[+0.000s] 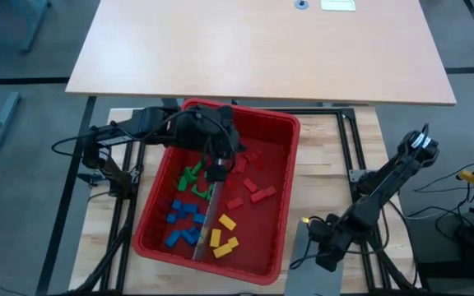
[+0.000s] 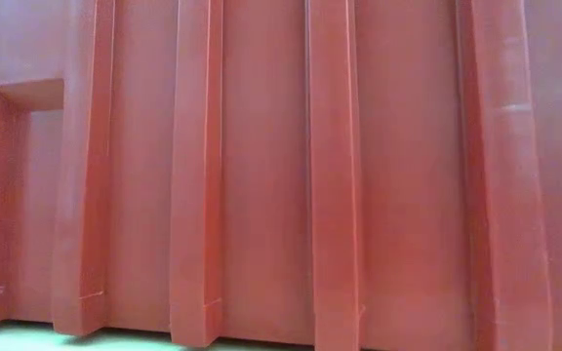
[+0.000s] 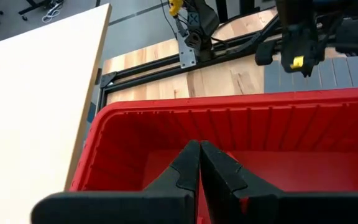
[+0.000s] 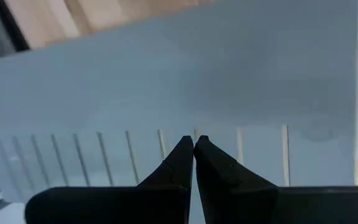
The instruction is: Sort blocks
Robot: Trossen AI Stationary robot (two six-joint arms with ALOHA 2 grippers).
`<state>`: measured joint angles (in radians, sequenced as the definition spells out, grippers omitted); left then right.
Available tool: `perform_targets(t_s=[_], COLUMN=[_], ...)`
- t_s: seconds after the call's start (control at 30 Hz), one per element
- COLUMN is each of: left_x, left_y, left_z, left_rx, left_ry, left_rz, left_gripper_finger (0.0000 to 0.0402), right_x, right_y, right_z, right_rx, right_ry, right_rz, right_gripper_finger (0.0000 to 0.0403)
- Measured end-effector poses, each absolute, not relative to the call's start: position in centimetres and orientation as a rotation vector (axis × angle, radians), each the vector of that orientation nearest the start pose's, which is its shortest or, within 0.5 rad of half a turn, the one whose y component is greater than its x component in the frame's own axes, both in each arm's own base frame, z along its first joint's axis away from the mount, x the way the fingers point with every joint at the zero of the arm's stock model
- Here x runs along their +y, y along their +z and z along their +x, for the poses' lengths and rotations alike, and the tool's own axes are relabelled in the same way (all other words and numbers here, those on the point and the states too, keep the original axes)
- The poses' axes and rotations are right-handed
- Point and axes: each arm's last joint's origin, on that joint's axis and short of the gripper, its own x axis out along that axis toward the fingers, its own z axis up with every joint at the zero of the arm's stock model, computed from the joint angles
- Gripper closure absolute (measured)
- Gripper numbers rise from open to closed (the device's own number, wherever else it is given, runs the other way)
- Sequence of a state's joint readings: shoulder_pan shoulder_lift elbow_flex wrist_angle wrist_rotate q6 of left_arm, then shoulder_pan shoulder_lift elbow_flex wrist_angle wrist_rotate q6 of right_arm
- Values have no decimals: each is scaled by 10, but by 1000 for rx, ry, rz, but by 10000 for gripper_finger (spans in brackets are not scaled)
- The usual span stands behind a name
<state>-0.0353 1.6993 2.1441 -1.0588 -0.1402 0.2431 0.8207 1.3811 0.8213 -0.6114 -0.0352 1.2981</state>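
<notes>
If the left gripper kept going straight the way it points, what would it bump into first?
Probably the inner far wall of the big red plastic bin. The left gripper, fingers shut, points across the bin's inside towards it; depth is hard to judge, so it might meet the floor first.

Red bin (image 1: 280,207): large ribbed plastic tub on the wooden bench (image 1: 323,177), left of its middle.
Grey slotted panel (image 1: 303,265): flat at the bench's near edge, right of the bin.
Pale tabletop (image 1: 262,49): beyond the bench's far edge.
Floor (image 1: 23,164): grey, left.
</notes>
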Motion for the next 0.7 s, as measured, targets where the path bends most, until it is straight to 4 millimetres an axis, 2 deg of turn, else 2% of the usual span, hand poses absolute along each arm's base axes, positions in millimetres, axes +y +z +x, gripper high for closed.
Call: perform_targets(t_s=[0.47,0.7], left_x=[-4,1], left_y=[469,469], left_z=[328,328], left_rx=[627,630], left_ry=[46,59], left_rz=[289,284], left_gripper_finger=[402,402], right_x=[191,193], right_y=[142,124], right_z=[171,175], right_rx=[1577,1707], right_ry=[-45,-53], right_rz=[544,559], right_gripper_finger=[403,403])
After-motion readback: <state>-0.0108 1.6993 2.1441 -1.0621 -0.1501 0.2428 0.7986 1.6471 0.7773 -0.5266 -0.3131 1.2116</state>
